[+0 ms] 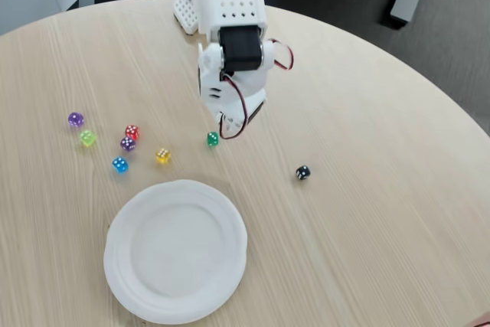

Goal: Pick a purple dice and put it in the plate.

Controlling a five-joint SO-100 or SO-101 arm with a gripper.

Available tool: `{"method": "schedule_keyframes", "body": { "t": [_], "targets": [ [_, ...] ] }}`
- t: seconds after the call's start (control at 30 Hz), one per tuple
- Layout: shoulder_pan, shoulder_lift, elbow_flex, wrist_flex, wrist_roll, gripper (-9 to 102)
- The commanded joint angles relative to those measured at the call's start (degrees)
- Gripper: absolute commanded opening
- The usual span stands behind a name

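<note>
Bench [383, 112]: plate [122, 281] empty; two purple dice [75, 119] [128, 143] among coloured dice; green die [213, 138] beside tool [230, 129], grip state unclear.

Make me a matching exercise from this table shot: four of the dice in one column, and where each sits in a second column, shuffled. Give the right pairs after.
Things:
1. black dice
2. dark green dice
3. blue dice
4. purple dice at far left

Places, in the fixed view:
A. just above the lime dice, farthest left of all
B. close under the arm's gripper
C. alone, right of the plate
D. nearest the plate's upper left rim, below the red dice

Pairs: 1-C, 2-B, 3-D, 4-A
</note>
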Motion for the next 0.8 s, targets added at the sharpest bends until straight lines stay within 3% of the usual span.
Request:
{"method": "schedule_keyframes", "body": {
  "t": [0.0,0.07,0.23,0.4,0.77],
  "targets": [
    [0.2,2.7,-3.3,0.0,-0.7,27],
    [0.3,2.7,-4.2,0.0,-1.3,33],
    [0.3,3.5,-6.7,-1.0,-2.5,30],
    [1.8,8.2,-7.6,-9.4,-3.3,27],
    [24.3,9.3,-6.9,-14.3,-13.7,28]
  ]
}}
